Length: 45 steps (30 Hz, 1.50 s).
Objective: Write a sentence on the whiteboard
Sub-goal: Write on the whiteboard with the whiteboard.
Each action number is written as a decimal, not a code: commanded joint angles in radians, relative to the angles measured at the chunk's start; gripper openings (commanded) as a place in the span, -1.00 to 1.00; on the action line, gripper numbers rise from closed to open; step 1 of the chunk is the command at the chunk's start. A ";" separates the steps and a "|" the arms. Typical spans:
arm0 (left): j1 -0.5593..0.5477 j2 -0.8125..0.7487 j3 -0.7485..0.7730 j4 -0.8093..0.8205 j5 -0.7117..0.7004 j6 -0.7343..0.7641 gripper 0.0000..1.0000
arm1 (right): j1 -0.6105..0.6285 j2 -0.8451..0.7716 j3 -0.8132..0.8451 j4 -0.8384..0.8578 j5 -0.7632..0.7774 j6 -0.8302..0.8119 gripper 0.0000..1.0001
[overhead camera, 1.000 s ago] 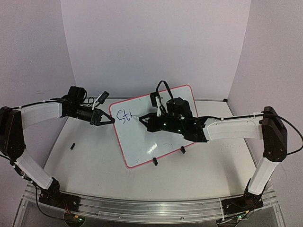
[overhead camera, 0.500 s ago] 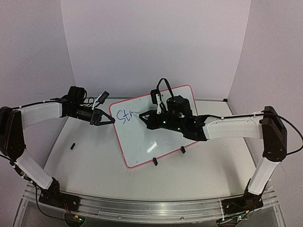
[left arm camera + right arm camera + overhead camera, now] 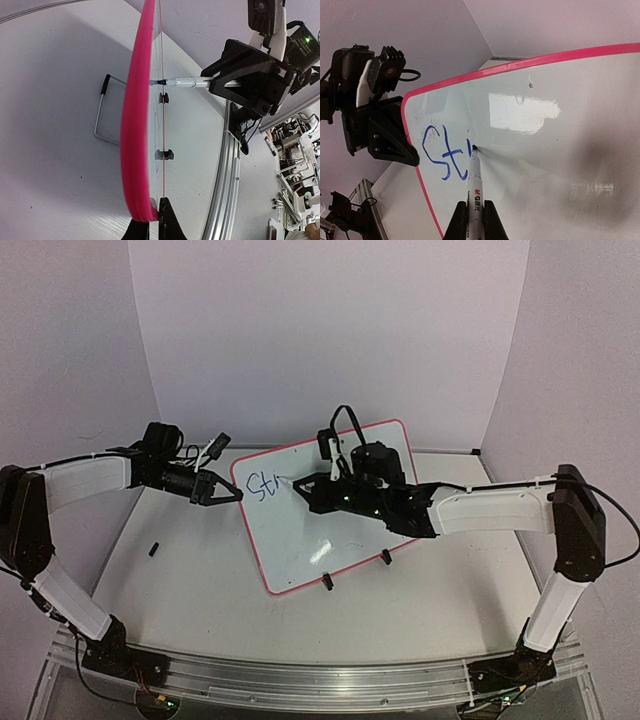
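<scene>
The whiteboard [image 3: 300,540] stands tilted on the table, white with a red-pink rim [image 3: 136,125]. My left gripper [image 3: 235,496] is shut on its left edge, the rim pinched between the fingertips [image 3: 154,212]. My right gripper [image 3: 305,490] is shut on a white marker [image 3: 474,185], whose tip touches the board face [image 3: 560,165]. The sentence [image 3: 437,155] reads "St" in blue, with a short upright stroke at the marker tip. From the left wrist view the marker [image 3: 185,81] meets the board edge-on.
Two black clip feet [image 3: 327,581] [image 3: 386,558] hold the board's lower edge. A small black piece [image 3: 154,548] lies on the table at the left. A wire stand [image 3: 100,115] sits behind the board. An aluminium rail [image 3: 320,680] runs along the near edge.
The right gripper has shifted slightly up the board with the marker, leaving a short new stroke after "St". The left arm and the board have not moved.
</scene>
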 commanded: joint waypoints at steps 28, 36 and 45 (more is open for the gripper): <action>-0.003 -0.027 0.043 0.007 -0.039 0.076 -1.00 | -0.008 -0.106 -0.065 0.046 -0.007 -0.007 -1.00; -0.003 -0.027 0.041 0.009 -0.036 0.075 -1.00 | -0.029 -0.072 -0.045 0.051 -0.016 -0.002 -1.00; -0.003 -0.029 0.043 0.008 -0.038 0.076 -1.00 | -0.039 -0.034 -0.022 0.051 -0.036 0.005 -1.00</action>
